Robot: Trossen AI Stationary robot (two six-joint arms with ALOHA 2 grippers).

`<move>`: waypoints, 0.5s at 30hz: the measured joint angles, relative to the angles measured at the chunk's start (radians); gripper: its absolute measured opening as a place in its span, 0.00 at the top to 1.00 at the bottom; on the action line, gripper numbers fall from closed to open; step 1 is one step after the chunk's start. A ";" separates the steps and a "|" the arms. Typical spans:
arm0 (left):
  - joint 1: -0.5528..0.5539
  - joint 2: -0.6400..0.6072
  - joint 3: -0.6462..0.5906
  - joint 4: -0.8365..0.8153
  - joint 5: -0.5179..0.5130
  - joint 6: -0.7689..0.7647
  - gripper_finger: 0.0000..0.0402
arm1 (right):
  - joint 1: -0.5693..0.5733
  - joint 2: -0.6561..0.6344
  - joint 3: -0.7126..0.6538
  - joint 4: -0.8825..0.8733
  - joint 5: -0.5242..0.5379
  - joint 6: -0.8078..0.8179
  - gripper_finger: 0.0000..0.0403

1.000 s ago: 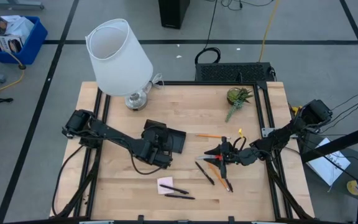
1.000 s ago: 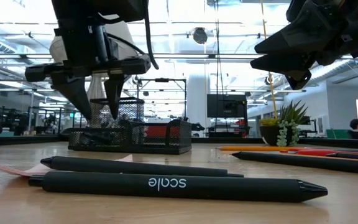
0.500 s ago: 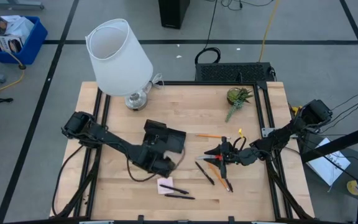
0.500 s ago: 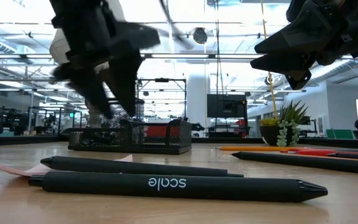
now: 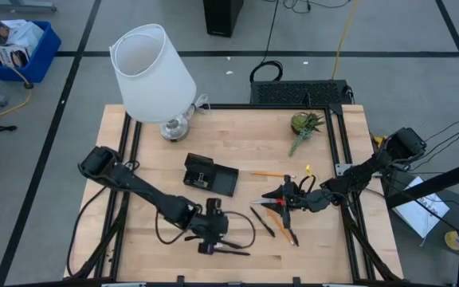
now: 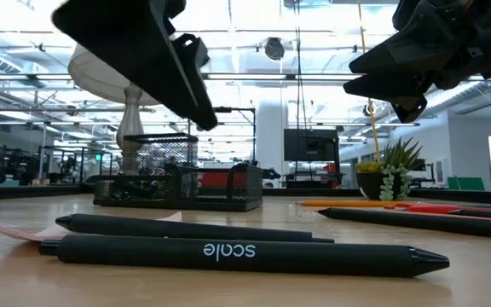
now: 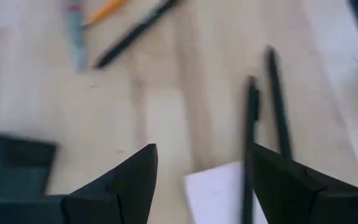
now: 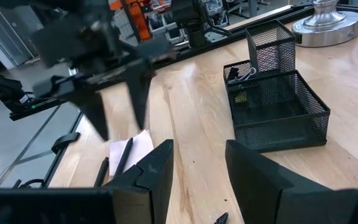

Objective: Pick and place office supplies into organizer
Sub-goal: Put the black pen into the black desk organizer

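Here, in the lower middle of the high view, the left gripper (image 5: 212, 233) is hanging over the pink sticky-note pad (image 7: 225, 194) and the 2 black pens (image 5: 228, 249) lying by it, its fingers (image 7: 122, 186) standing wide and gripping nothing. In the left wrist view the pad is showing between those fingers, with 1 pen across its edge and the other just beside it. The organizer (image 5: 210, 175), a black mesh tray, is sitting near the middle of the high view, apart from the gripper. The right gripper (image 5: 284, 194) is waiting at the right of centre above the red-handled scissors (image 5: 273, 204), its fingers parted and empty. Another black pen (image 5: 262, 221) and an orange pencil (image 5: 290, 233) are lying just below it, and 1 more orange pencil (image 5: 269, 174) is lying above. The white lamp (image 5: 151, 65) is standing at the upper left.
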 joint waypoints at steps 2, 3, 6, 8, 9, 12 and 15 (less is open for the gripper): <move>0.000 0.018 0.000 0.047 0.040 0.025 0.39 | 0.000 0.001 0.000 0.003 0.000 0.000 0.65; 0.000 0.026 0.000 0.070 0.050 0.027 0.39 | 0.000 0.001 0.000 0.005 0.000 0.000 0.65; 0.001 0.050 0.000 0.155 0.075 0.071 0.39 | 0.000 0.001 0.000 0.007 0.000 0.000 0.65; 0.004 0.067 0.000 0.171 0.095 0.104 0.39 | 0.000 0.001 0.000 0.006 0.000 0.000 0.65; 0.006 0.075 0.000 0.182 0.097 0.110 0.39 | 0.000 0.001 0.000 0.003 0.000 0.000 0.65; 0.008 0.096 0.000 0.223 0.103 0.126 0.39 | 0.000 0.001 0.000 0.007 0.000 0.000 0.65; 0.008 0.130 0.000 0.230 0.109 0.137 0.39 | 0.000 0.001 0.001 0.006 0.000 0.000 0.65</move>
